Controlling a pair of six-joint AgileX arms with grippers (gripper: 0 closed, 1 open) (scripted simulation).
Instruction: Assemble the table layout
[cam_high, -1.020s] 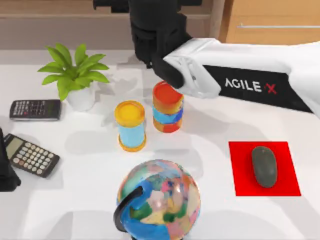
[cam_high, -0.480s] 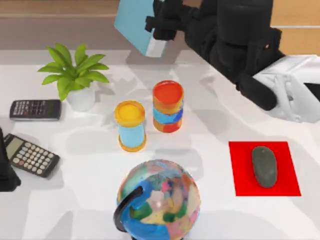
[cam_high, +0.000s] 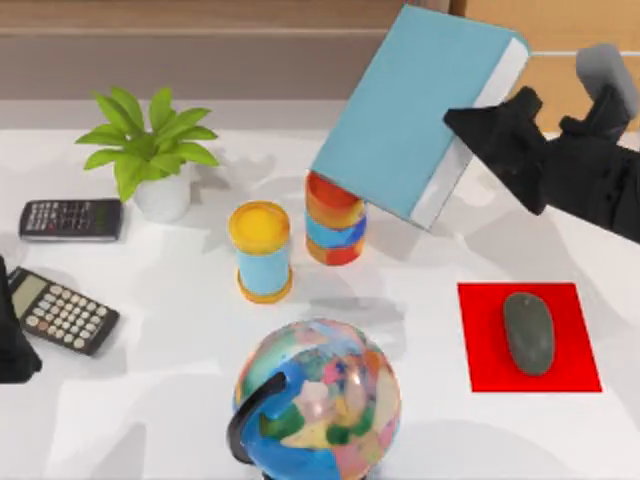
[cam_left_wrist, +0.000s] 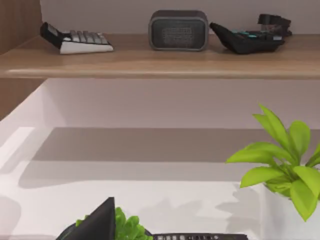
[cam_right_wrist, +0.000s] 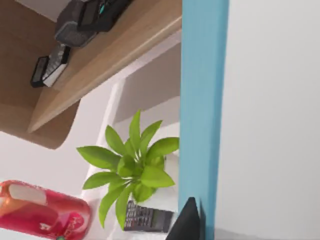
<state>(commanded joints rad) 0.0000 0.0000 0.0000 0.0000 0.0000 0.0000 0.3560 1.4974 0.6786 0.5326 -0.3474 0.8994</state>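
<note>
Right pincer (cam_high: 478, 135) is gripping the blue book (cam_high: 415, 112) mid-air over the desk (cam_high: 420, 290); placing it is looking undone; left pincer (cam_high: 12, 340) is parked, can't tell its grip.

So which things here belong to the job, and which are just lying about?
In the job:
- light blue hardcover book, held by right gripper
- white table

Lying about:
- green potted plant
- two calculators
- two striped cylinders
- colourful globe
- grey mouse on red mat

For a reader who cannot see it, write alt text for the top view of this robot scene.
The right gripper holds a light blue book tilted in the air above a red-lidded striped canister on the white table. Around it stand a yellow-lidded canister, globe, potted plant, two calculators and a mouse on a red mat.
</note>
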